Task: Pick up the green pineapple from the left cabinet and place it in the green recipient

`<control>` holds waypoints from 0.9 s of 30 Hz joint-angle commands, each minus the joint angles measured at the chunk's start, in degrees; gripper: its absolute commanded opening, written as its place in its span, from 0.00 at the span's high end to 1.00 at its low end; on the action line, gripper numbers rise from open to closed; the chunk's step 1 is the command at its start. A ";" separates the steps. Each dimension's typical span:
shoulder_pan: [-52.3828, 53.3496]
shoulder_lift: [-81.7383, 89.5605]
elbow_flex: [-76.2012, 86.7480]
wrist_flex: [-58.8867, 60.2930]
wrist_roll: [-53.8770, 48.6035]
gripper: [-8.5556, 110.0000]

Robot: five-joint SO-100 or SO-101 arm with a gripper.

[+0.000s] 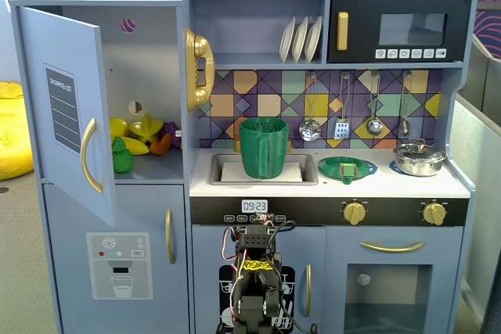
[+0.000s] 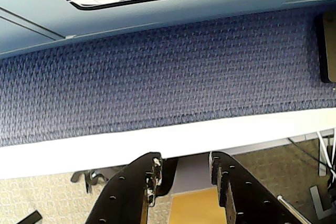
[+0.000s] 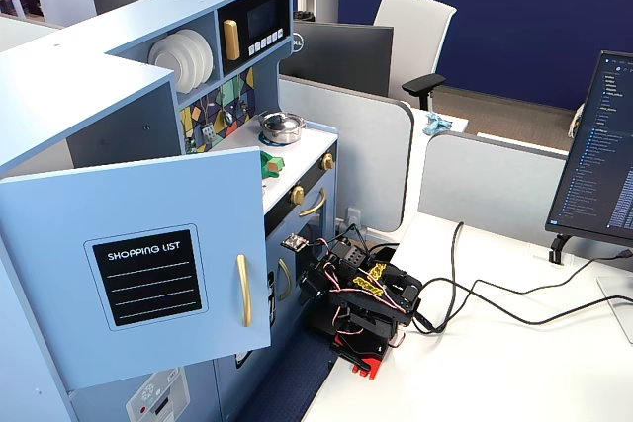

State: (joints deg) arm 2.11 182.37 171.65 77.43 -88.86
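Note:
The green pineapple point(image 1: 121, 156) stands on the shelf of the left cabinet point(image 1: 149, 76), at the front left, next to the open door point(image 1: 66, 107). The green recipient point(image 1: 264, 147) stands upright in the sink. My arm point(image 1: 254, 279) is folded low in front of the kitchen, far below both. In the wrist view my gripper point(image 2: 184, 162) is open and empty, over the white table edge point(image 2: 79, 150). In the side fixed view the open door point(image 3: 148, 264) hides the pineapple and the recipient; the arm point(image 3: 361, 294) sits on the white desk.
A yellow star fruit point(image 1: 146, 128) and a banana point(image 1: 131, 145) lie behind the pineapple. A flat green plate point(image 1: 347, 168) and a steel pot point(image 1: 419, 158) sit on the counter to the right. Cables point(image 3: 475, 294) run across the desk.

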 commanded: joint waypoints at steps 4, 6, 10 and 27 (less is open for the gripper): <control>-4.13 -0.26 0.09 10.02 -2.20 0.93; -4.13 -0.26 0.09 10.02 -2.20 0.93; -4.83 -0.26 0.09 9.58 -3.43 0.93; -50.10 -28.65 -24.61 -65.04 -14.59 0.90</control>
State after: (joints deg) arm -39.73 160.05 160.14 22.15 -101.60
